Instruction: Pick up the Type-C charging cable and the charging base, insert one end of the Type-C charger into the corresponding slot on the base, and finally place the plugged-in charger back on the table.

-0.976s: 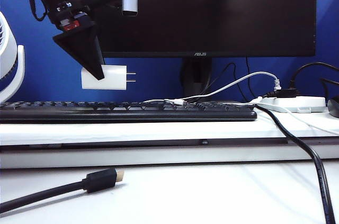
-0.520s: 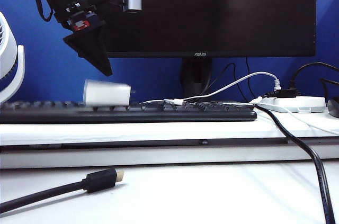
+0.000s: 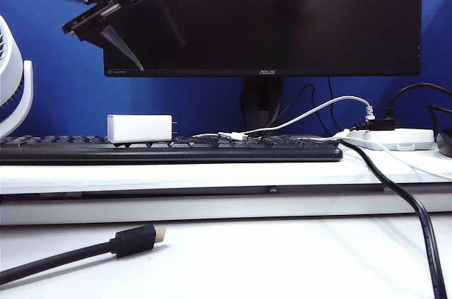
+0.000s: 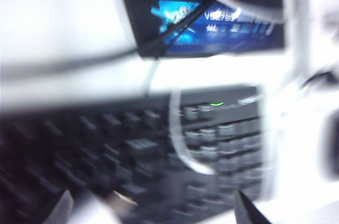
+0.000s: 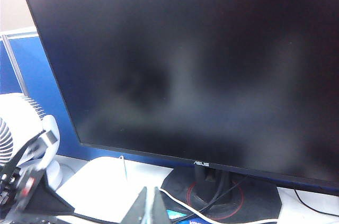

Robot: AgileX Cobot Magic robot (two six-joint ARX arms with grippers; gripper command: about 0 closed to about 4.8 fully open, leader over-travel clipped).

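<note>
The charging base (image 3: 139,129), a small white boxy adapter with metal prongs pointing toward the cables, is shown lying flat on the keyboard (image 3: 212,149), on the raised shelf of the desk (image 3: 282,256). A thin white cord, taken to be the Type-C charging cable (image 3: 321,110), is seen nearby; whether its plug is seated in the base cannot be told. The left end effector (image 3: 113,20) is held high above the base, its fingers spread and empty, consistent with a release. The right end effector (image 5: 151,208) is pressed together, empty, facing the monitor (image 3: 282,16).
</note>
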